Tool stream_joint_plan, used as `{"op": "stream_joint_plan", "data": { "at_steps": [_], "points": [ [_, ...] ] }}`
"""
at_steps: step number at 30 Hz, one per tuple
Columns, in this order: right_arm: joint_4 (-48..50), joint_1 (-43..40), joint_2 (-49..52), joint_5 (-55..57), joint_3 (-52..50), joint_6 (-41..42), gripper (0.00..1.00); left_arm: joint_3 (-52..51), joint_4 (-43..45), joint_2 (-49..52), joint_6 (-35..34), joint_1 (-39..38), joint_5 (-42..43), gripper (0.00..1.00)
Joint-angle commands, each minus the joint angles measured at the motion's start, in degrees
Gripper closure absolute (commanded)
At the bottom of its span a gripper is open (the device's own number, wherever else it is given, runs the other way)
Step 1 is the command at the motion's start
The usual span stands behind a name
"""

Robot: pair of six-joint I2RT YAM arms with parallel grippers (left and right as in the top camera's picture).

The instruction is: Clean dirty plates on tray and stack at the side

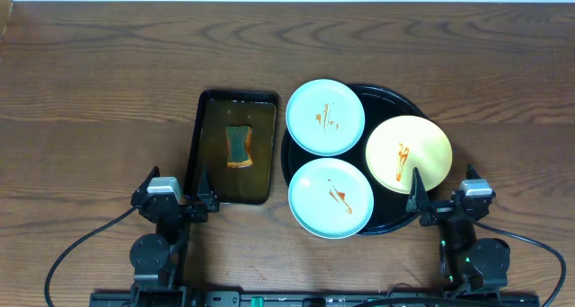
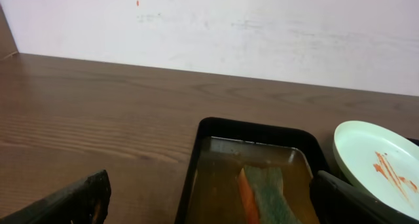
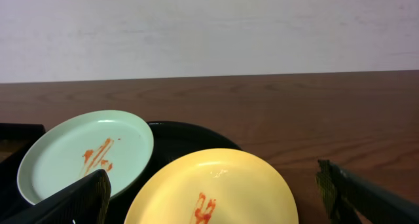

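Observation:
The round black tray [image 1: 388,99] holds three sauce-streaked plates: a mint-blue plate [image 1: 325,117] at the back left, a second mint-blue plate [image 1: 331,198] at the front left, and a yellow plate [image 1: 409,153] on the right. My left gripper [image 1: 177,202] is open and empty at the table's front, left of the sponge tray. My right gripper [image 1: 443,202] is open and empty just in front of the yellow plate [image 3: 213,188]. The right wrist view also shows the back mint-blue plate [image 3: 88,153] and the black tray [image 3: 186,140].
A rectangular dark tray [image 1: 233,147] left of the round tray holds brownish water and a green-orange sponge [image 1: 238,146]. It also shows in the left wrist view [image 2: 255,129] with the sponge [image 2: 265,194] and a mint-blue plate [image 2: 376,162]. A pale wall stands behind the table.

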Motion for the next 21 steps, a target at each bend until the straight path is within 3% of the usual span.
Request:
{"op": "stream_joint_plan", "data": {
  "at_steps": [1,14,21],
  "points": [
    [-0.2,0.5,-0.2,0.3,-0.1,1.0,0.01,-0.6,-2.6,0.9,-0.7,0.3,-0.1,0.02],
    [-2.7,0.4,2.3,0.5,1.4,2.8,0.01,2.2,-3.0,11.6,-2.2,0.3,-0.1,0.02],
    [-5.9,0.4,8.9,0.8,5.9,2.8,0.01,7.4,-4.5,20.1,-2.2,0.3,0.0,0.02]
  ]
}}
